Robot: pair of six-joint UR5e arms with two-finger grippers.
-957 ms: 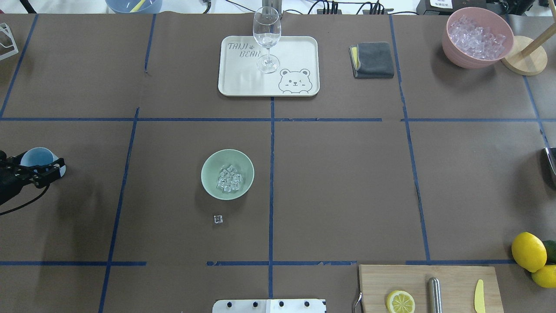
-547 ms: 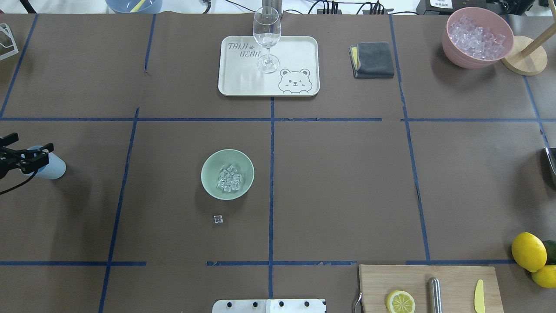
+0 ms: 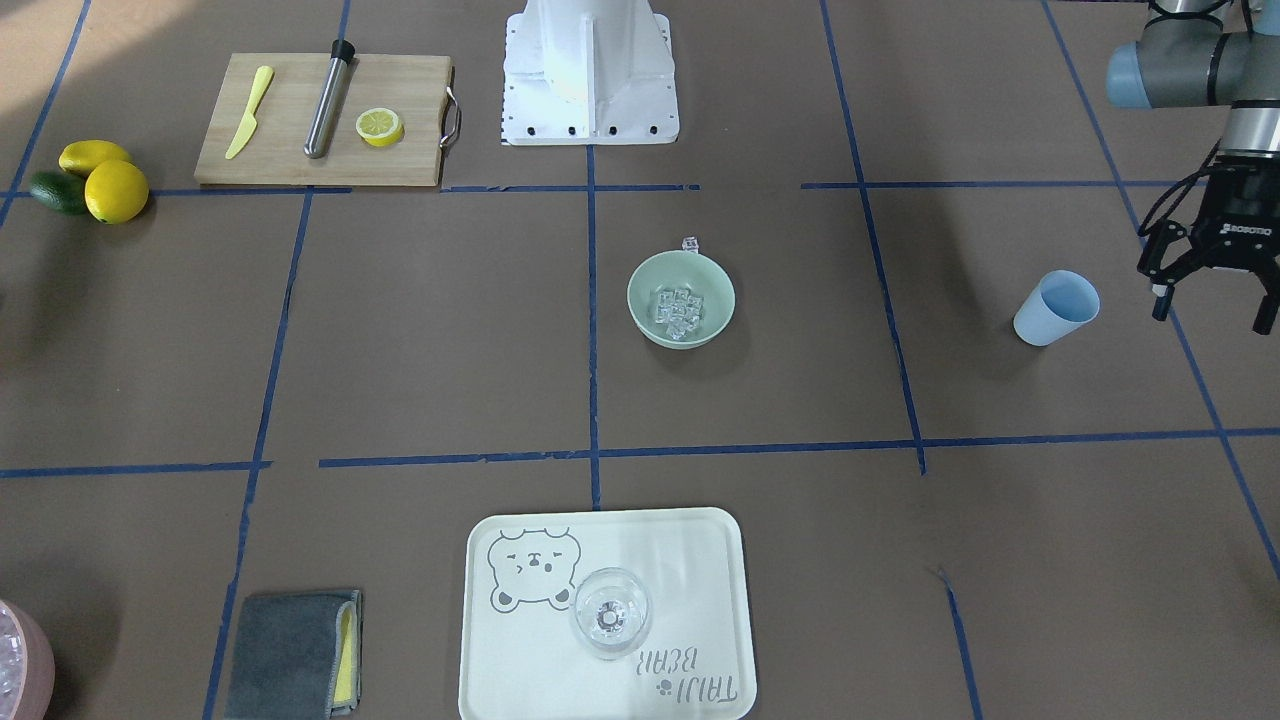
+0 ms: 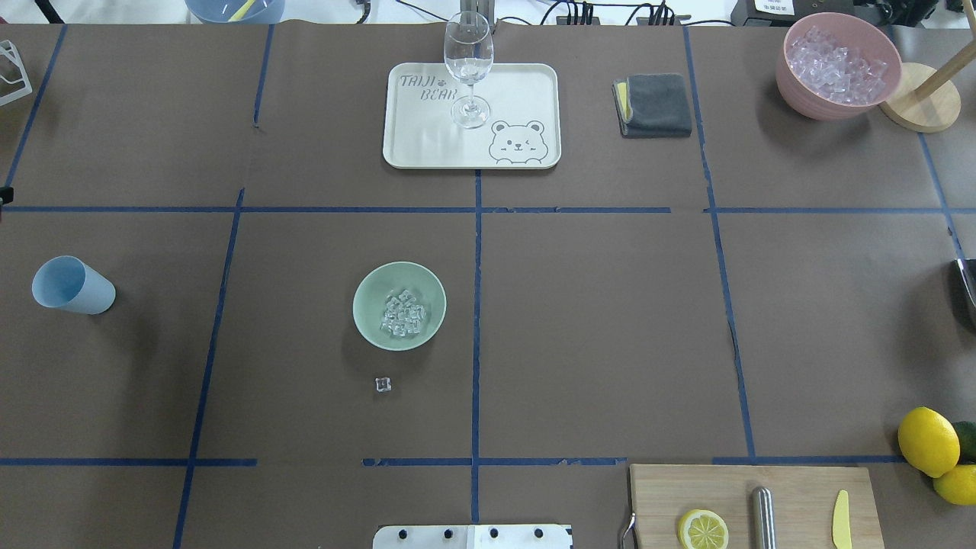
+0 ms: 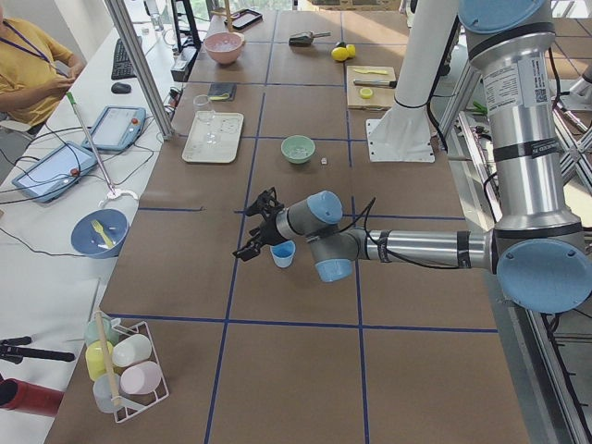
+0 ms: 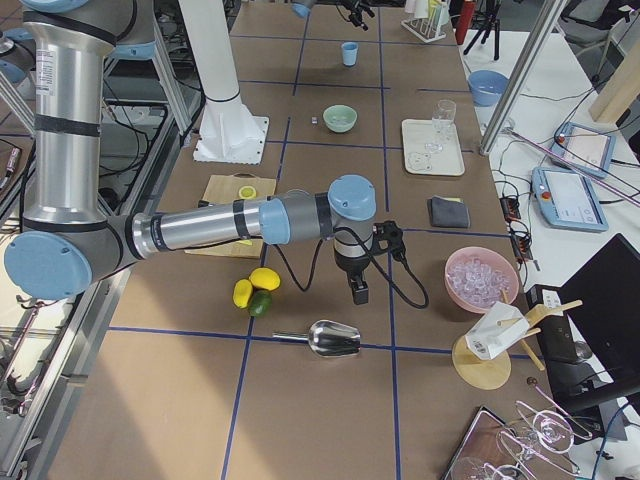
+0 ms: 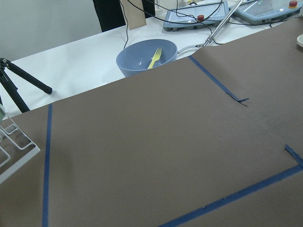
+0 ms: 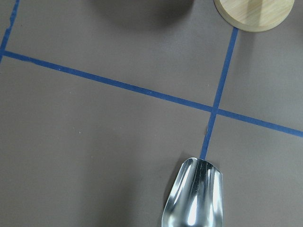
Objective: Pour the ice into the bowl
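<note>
The pale mint-green bowl (image 4: 399, 306) (image 3: 681, 299) sits left of the table's middle with a heap of ice (image 4: 402, 313) (image 3: 679, 308) inside. One loose ice cube (image 4: 383, 385) lies on the table just on the robot's side of it. A light blue cup (image 4: 72, 286) (image 3: 1056, 308) stands upright far to the left. My left gripper (image 3: 1212, 308) hangs open and empty beyond the cup, apart from it. My right gripper (image 6: 358, 293) shows only in the exterior right view, above a metal scoop (image 6: 335, 340); it is open and empty.
At the far edge stand a cream tray (image 4: 518, 91) with a wine glass (image 4: 468, 61), a grey cloth (image 4: 654, 105) and a pink tub (image 4: 837, 65) of ice. A cutting board (image 4: 751, 496) and lemons (image 4: 928, 441) lie near right.
My left gripper has drawn away from the blue cup and gone almost off the overhead view's left edge. The cup stays standing where it was.
</note>
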